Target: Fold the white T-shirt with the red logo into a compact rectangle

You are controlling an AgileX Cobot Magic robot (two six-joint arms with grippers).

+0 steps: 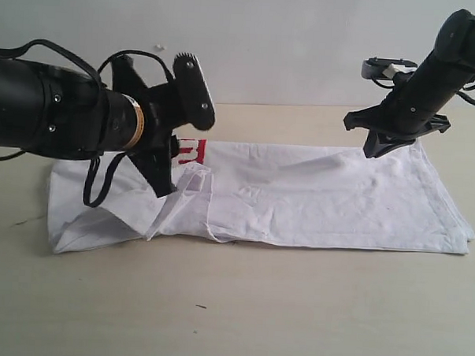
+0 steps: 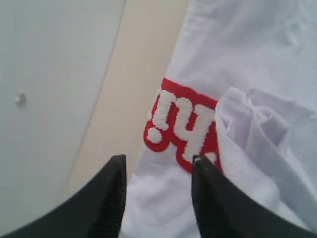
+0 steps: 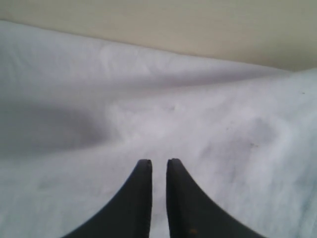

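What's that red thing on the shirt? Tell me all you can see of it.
The red logo is a red patch on the white T-shirt, carrying fluffy raised white letters that look like towelling. Only one end shows, because a bunched fold of the shirt's cloth lies over the rest. It lies flat near the shirt's far edge. The open left gripper hovers close by; neither fingertip touches the patch.

A pale beige table [image 1: 231,320] meets a plain white wall [image 1: 290,46] bearing a small bump [image 1: 159,46], with a dark speck [image 1: 201,306] on the tabletop.
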